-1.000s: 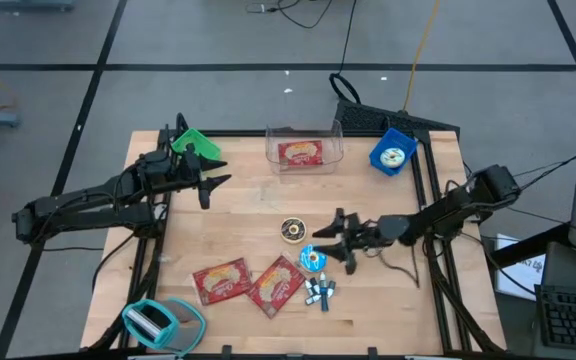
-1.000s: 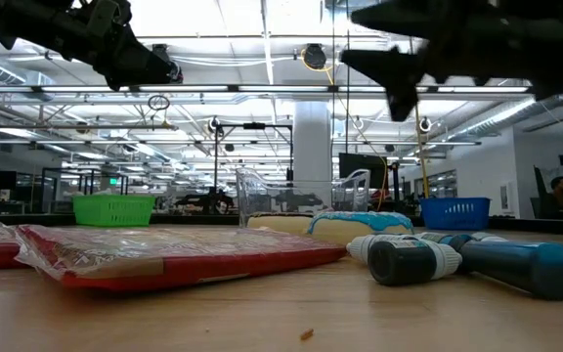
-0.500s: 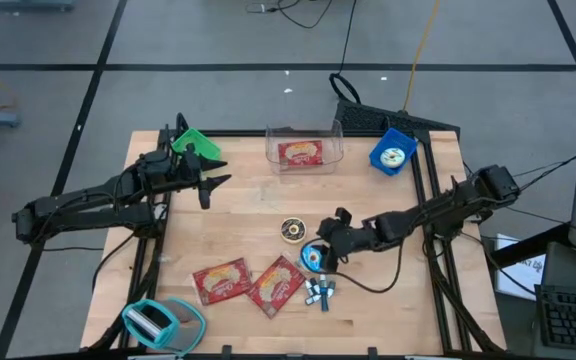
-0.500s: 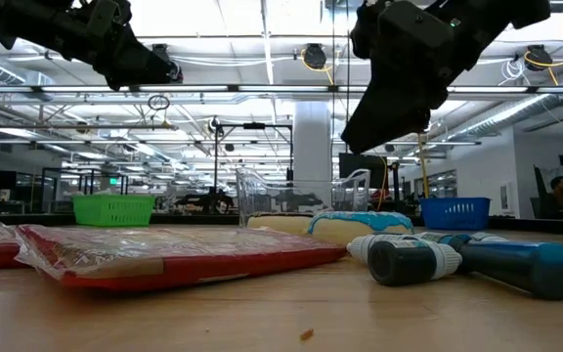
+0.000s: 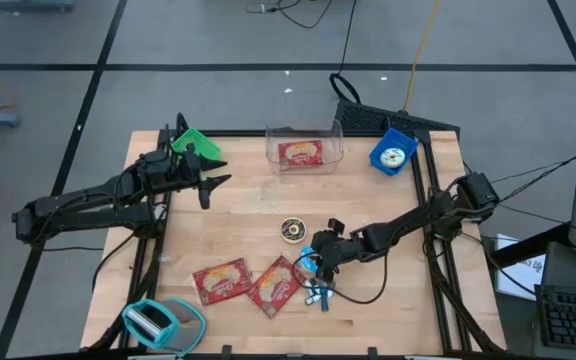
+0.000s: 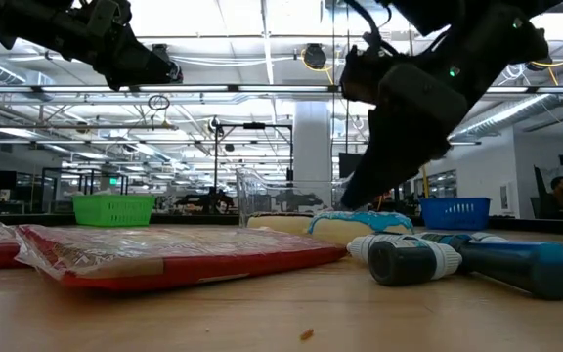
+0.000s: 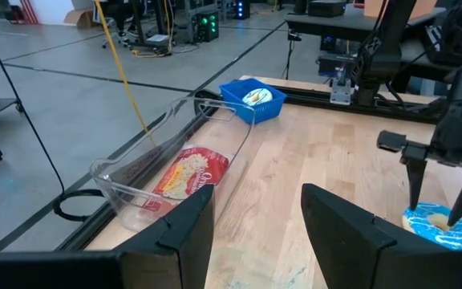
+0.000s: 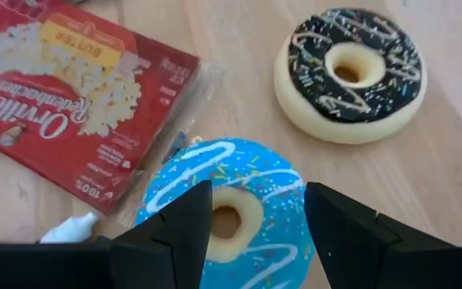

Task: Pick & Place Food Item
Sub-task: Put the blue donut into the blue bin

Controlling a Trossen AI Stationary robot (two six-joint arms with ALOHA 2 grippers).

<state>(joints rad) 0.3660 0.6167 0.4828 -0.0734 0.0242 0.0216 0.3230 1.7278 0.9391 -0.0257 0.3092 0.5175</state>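
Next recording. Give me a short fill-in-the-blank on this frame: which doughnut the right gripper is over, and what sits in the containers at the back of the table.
1. The right gripper is poised, fingers open, over the doughnut with ____ icing.
2. The doughnut beside it has ____ icing.
3. The clear bin holds a red ____ packet.
4. The white-iced doughnut lies in the ____ basket.

Missing words: blue; dark chocolate; popcorn; blue

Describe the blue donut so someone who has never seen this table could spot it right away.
Start at the wooden table and look near its middle, under the right gripper. The round blue-frosted donut with white drizzle and sprinkles lies there, between a red popcorn packet and a chocolate-frosted donut. Its blue icing sets it apart from the dark-topped donut beside it.
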